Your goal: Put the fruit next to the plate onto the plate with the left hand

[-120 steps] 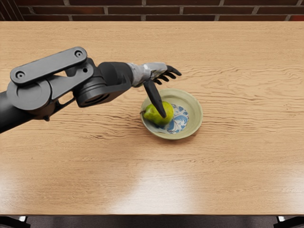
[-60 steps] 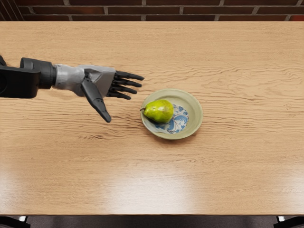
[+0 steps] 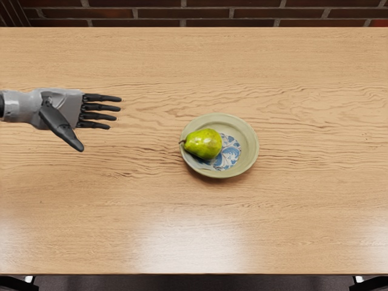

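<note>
A green pear [image 3: 203, 143] lies on the left part of a round olive plate [image 3: 247, 136] with a blue pattern in its middle. The plate sits near the centre of the wooden table. My left hand [image 3: 91, 115] hovers at the far left of the head view, well apart from the plate. Its fingers are spread straight toward the right and its thumb points down; it holds nothing. The right arm does not show.
The wooden table [image 3: 194, 212] fills the view, with a brick wall [image 3: 194, 12] along its far edge. Nothing else stands on the table besides the plate.
My left hand has let go of the pear on the plate and drawn back to the left edge, fingers spread. The pear stays on the plate.
</note>
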